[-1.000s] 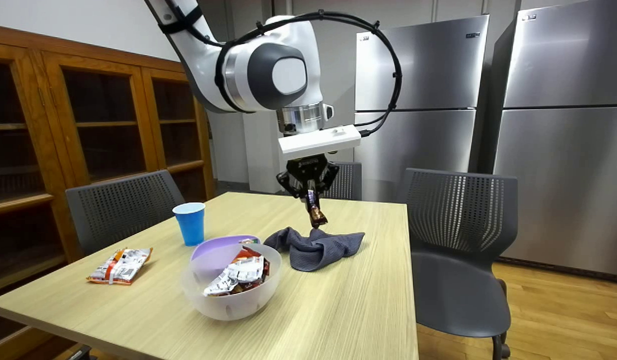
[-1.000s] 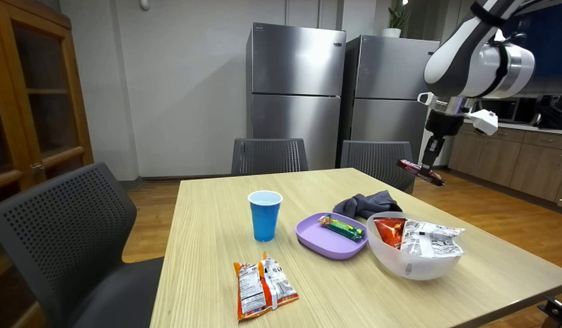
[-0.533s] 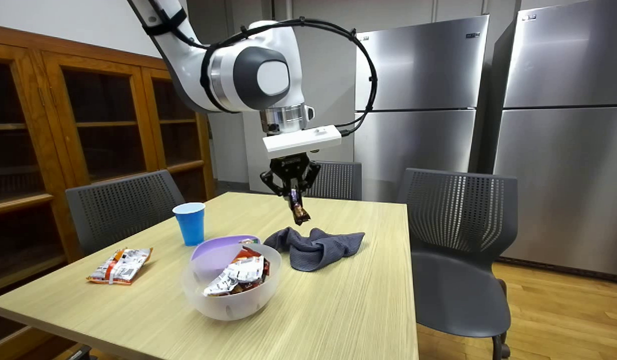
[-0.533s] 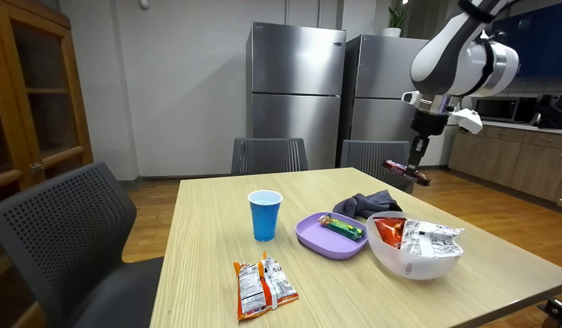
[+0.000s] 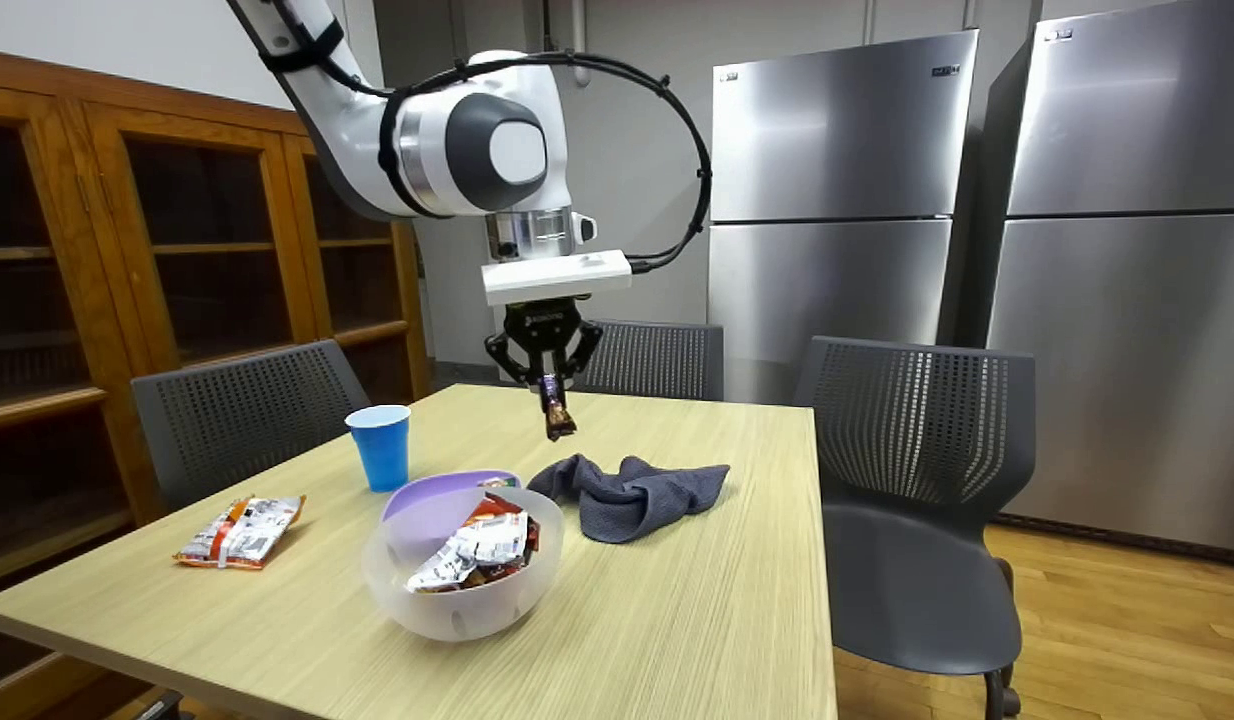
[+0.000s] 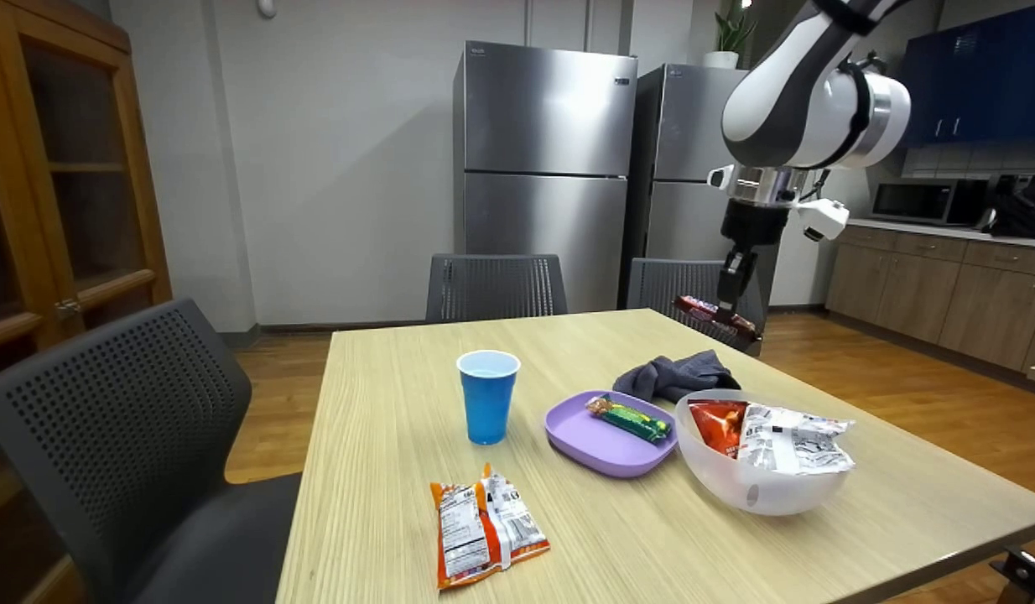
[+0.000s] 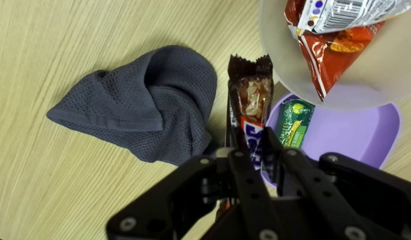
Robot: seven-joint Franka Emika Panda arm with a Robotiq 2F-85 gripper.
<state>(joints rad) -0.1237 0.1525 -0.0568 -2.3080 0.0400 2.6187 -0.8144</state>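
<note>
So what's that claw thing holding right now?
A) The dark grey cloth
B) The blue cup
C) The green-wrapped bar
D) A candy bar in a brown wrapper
D: in the wrist view, the gripper has its two fingers closed on either side of the brown-wrapped candy bar, whose crimped end sticks out past the fingertips.

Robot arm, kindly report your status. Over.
Gripper closed on brown-wrapped candy bar. Held in mid-air. Gray waffle-weave towel nearby, not touching it.
</note>
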